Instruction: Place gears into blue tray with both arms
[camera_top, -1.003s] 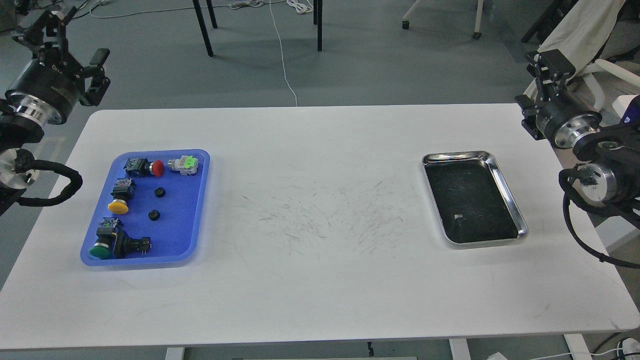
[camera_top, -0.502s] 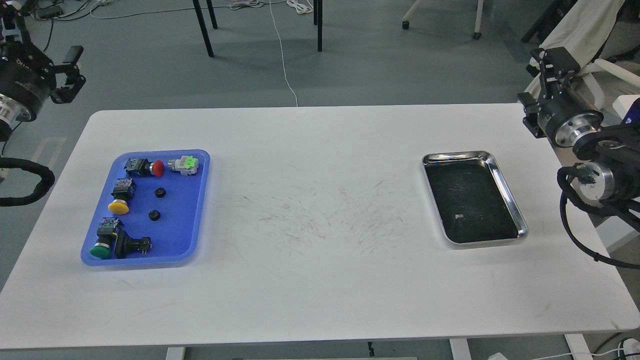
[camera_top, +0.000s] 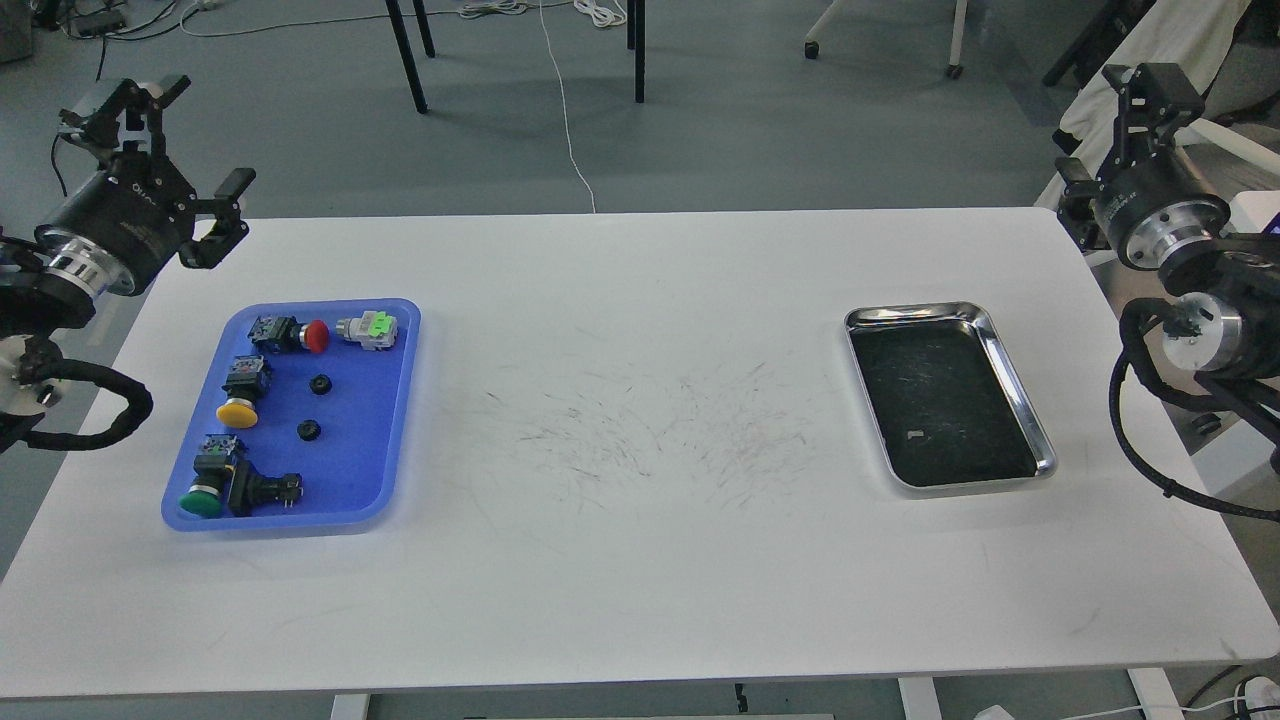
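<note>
The blue tray lies on the left side of the white table. Two small black gears rest inside it, near its middle. My left gripper hovers above the table's back left corner, behind the tray, open with nothing between its fingers. My right gripper hangs off the table's back right corner, its fingers spread and empty. Neither gripper touches a gear or the tray.
Several pushbutton switches with red, yellow and green caps share the blue tray. A steel tray with a dark bottom sits on the right. Chair legs and cables stand on the floor beyond the table.
My left gripper swung right and down, back toward the table's back left corner. My right gripper rose slightly and drifted right. The gears and trays did not move.
</note>
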